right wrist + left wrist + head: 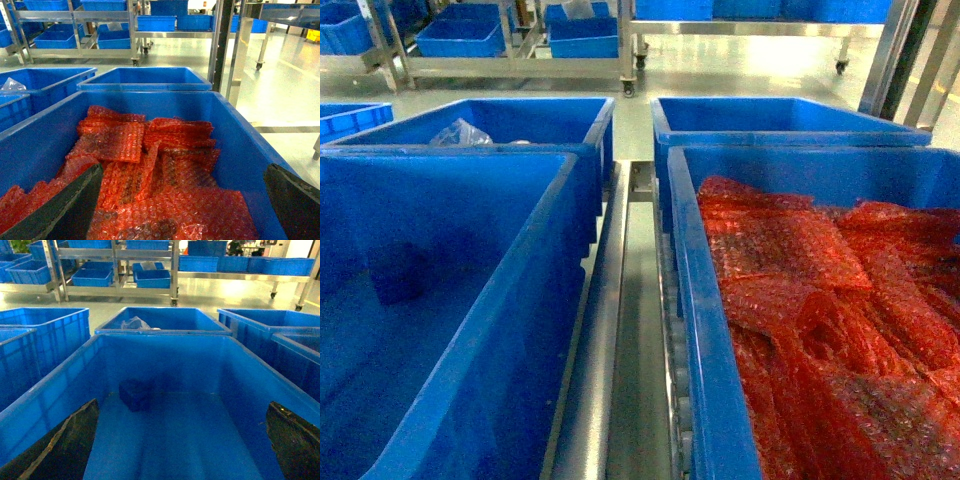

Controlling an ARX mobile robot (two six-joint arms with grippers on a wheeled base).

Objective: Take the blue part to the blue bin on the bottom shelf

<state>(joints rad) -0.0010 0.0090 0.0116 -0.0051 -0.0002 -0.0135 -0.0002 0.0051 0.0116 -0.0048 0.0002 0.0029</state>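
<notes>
Head view shows two large blue bins side by side: the left bin (pixel 440 300) is nearly bare, with a dark blue part (pixel 395 272) lying on its floor near the far wall, and the right bin (pixel 720 330) is full of red bubble-wrap sheets (pixel 830 310). Between them runs a shiny steel rail (pixel 605 330). Two more blue bins sit behind, the left one holding a clear plastic bag (pixel 460 132). Neither gripper appears here. Left wrist view looks into the nearly bare bin (pixel 60 385); the blue part (pixel 136 394) rests on the bottom, well ahead of the left gripper (pixel 182 440), whose dark fingers (pixel 65 445) stand wide apart, holding nothing. Right wrist view has the right gripper (pixel 182 205) spread open above the bubble-wrap (pixel 150 170), its fingers (pixel 60 210) at both lower corners.
</notes>
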